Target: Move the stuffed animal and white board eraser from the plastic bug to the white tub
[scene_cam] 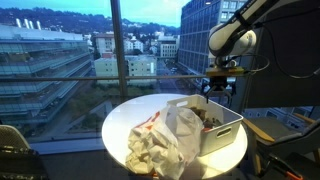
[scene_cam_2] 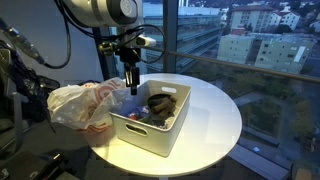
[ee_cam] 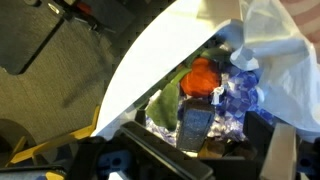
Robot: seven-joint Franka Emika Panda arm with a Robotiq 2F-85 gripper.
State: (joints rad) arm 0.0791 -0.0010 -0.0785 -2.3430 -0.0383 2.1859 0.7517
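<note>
**Bag-to-tub job: looks mostly done, eraser is the question mark**

In an exterior view, the round desk [scene_cam: 115, 125] has the crumpled plastic bag [scene_cam: 165, 140] toward its near edge. The white tub [scene_cam: 228, 135] sits right against the bag, toward the desk's right edge. The hand [scene_cam: 220, 88] hangs just over the tub's far rim.

In an exterior view from the opposite side, the hand [scene_cam_2: 131, 85] is up above the tub. A brown lump [scene_cam_2: 163, 102] lies inside the tub, and I'd call that the stuffed animal, so that half of the job looks done. The fingers are spread open and holding nothing.

The wrist view looks straight down into clutter: an orange thing [ee_cam: 203, 75] and a dark flat block [ee_cam: 195, 125] below it. That block might be the eraser, but it's too blurry to swear to. If it is, and it's in the tub, all that's left is backing the hand away.
</note>
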